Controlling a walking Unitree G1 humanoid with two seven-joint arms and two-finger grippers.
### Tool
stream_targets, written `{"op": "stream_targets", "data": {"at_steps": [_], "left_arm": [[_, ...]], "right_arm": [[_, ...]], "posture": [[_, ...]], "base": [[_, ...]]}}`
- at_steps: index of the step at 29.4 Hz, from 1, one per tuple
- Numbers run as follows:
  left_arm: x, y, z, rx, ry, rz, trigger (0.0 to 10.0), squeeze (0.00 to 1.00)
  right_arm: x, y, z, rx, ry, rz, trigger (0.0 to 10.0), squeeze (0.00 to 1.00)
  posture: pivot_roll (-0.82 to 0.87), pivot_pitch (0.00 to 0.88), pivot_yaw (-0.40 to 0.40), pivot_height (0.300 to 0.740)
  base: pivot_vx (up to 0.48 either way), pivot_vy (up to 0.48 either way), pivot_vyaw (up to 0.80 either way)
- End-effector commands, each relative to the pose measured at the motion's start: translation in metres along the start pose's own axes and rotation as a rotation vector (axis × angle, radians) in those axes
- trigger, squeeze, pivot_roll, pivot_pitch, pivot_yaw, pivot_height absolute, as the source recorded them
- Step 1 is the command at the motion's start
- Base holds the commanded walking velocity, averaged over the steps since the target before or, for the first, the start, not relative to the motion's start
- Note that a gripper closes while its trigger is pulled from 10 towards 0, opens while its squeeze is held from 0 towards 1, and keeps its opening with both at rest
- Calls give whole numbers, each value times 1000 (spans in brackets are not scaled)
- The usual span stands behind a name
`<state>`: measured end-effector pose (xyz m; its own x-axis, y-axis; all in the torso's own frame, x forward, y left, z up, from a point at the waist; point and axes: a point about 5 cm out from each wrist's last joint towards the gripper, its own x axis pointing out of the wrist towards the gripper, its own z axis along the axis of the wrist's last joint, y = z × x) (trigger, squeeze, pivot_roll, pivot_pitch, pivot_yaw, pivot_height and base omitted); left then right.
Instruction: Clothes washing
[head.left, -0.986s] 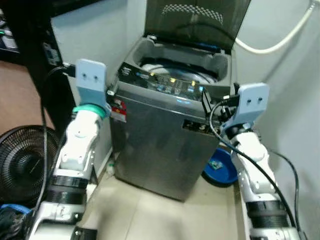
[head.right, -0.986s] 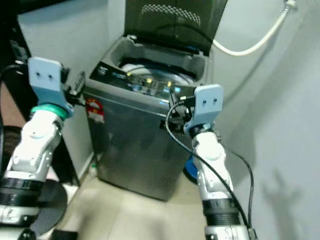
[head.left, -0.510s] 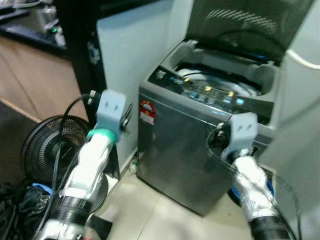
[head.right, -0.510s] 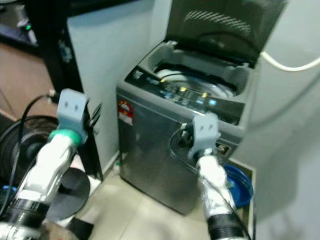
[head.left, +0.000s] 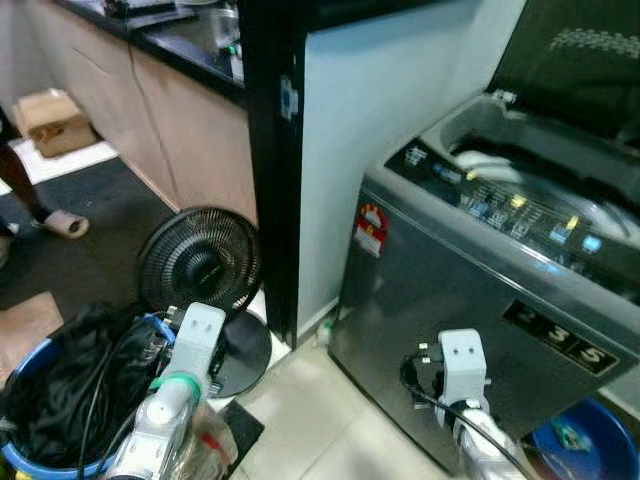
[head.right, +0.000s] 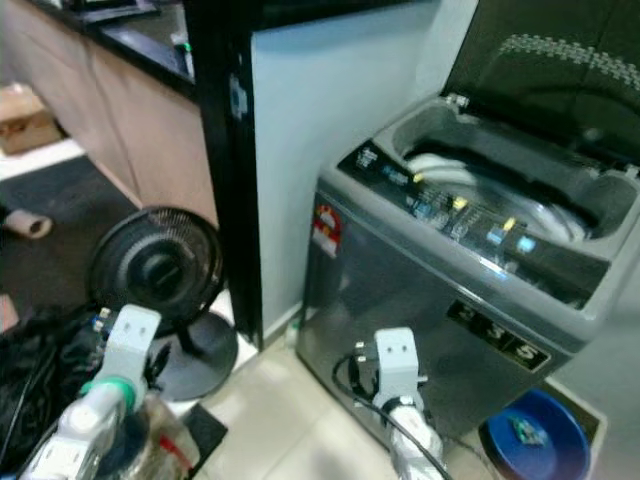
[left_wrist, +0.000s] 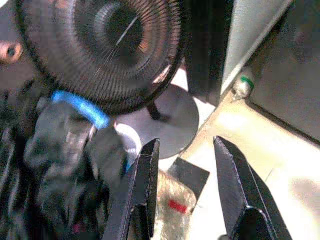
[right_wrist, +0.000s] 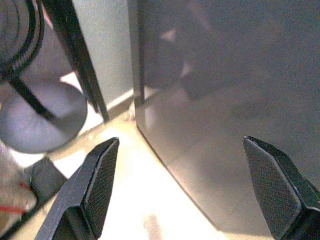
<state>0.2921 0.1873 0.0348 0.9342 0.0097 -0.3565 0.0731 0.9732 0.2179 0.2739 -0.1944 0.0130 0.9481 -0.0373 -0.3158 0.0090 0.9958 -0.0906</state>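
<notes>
Left eye view: both arms are held low in front of the robot. The left gripper (head.left: 196, 335) is seen beside a blue basket (head.left: 20, 375) filled with dark clothes (head.left: 75, 370), which lies well to the left of the washing machine (head.left: 480, 300). The machine's lid (head.left: 580, 55) is raised and the drum is exposed. A black fan (head.left: 200, 265) stands between the basket and the machine. The right gripper (head.left: 462, 365) is held near the machine's grey front panel. A blue basin (head.left: 580, 440) rests on the floor at the machine's right corner.

Left wrist view: the left gripper's fingers (left_wrist: 142, 187) are parted by a moderate gap with nothing between them. The dark clothes (left_wrist: 55, 165) and the basket's blue rim (left_wrist: 80, 107) are seen just beside one finger, with the fan (left_wrist: 100, 45) beyond, and the machine's lower corner farther off.

Right wrist view: the right gripper's fingers (right_wrist: 97, 185) are spread wide and nothing is held. The machine's grey side (right_wrist: 225, 100) is faced at close range, apart from the fingers.
</notes>
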Motion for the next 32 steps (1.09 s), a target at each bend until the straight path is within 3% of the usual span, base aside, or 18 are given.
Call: {"op": "stream_targets", "data": {"at_steps": [1, 4, 7, 13, 32], "left_arm": [[-1, 5, 0, 1, -6, 18, 10000, 0], [0, 5, 10, 5, -46, 24, 10000, 0], [4, 5, 31, 17, -135, 33, 10000, 0], [7, 9, 45, 6, -197, 54, 10000, 0], [7, 6, 60, -21, -271, 63, 10000, 0]], "right_arm": [[0, 3, 1, 14, -18, 15, 10000, 0], [1, 5, 7, -7, -50, 39, 10000, 0], [5, 14, 21, -97, -133, 106, 10000, 0], [7, 25, 32, -216, -209, 191, 10000, 0], [8, 25, 33, -225, -230, 211, 10000, 0]], "posture": [[72, 0, -9, 740], [77, 0, -10, 740], [78, 0, -10, 740], [79, 0, -12, 740], [77, 0, -16, 740]], "base": [[0, 0, 788], [0, 0, 788], [0, 0, 790], [0, 0, 794], [0, 0, 791]]}}
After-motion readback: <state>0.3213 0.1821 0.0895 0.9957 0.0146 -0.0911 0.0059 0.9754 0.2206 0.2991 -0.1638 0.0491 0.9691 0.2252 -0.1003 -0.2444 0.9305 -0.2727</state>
